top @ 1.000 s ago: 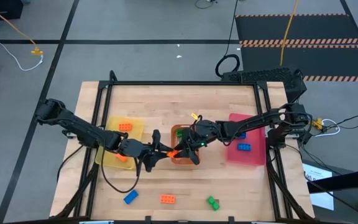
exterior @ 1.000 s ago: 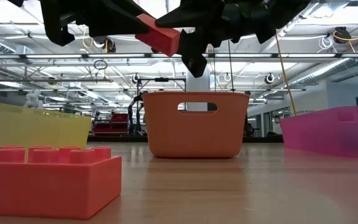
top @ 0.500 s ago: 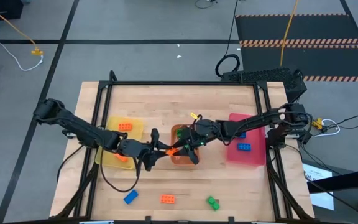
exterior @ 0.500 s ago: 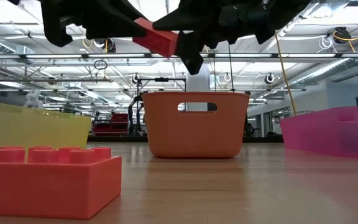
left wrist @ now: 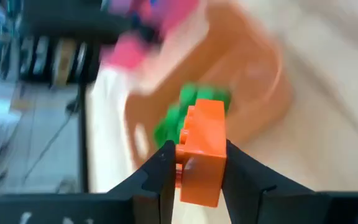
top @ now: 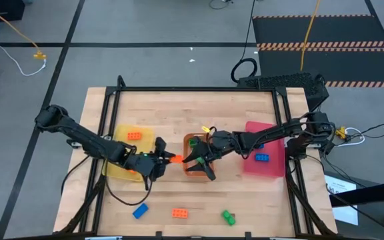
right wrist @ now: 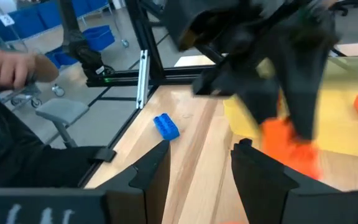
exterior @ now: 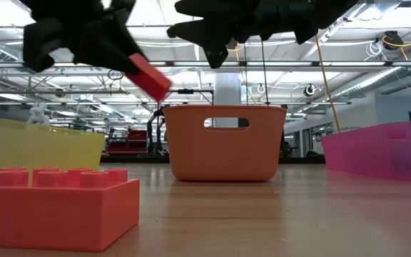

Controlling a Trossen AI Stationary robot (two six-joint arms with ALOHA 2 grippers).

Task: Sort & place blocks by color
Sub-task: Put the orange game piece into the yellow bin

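My left gripper [top: 164, 161] is shut on an orange block [top: 175, 159] in the air, between the yellow tray [top: 120, 143] and the orange tray [top: 193, 172]. My right gripper [top: 199, 164] hangs open over the orange tray, a little right of the block, holding nothing. Green blocks [left wrist: 191, 109] lie inside the orange tray. Two orange blocks [top: 134, 136] lie in the yellow tray and a blue block [top: 262, 158] lies in the pink tray [top: 272, 167]. My left gripper pinches the orange block's two opposite sides [left wrist: 194, 177] between its two fingers [left wrist: 161, 171], at the block's near end. The fingers come from the table's left and slant downward. The block [exterior: 148, 77] sticks out past the fingertips, tilted and lifted clear of table and trays.
A blue block [top: 139, 211], an orange block [top: 180, 213] and a green block [top: 229, 217] lie loose near the table's front edge. A black frame [top: 195, 89] runs round the table. A person's hand [right wrist: 11, 65] shows beyond the table's edge.
My left gripper has drawn back toward the table's left with the orange block and tipped downward. The block, which earlier sat between both grippers, now stands clear of my right gripper and tilts down. My right gripper has rolled and stayed in place.
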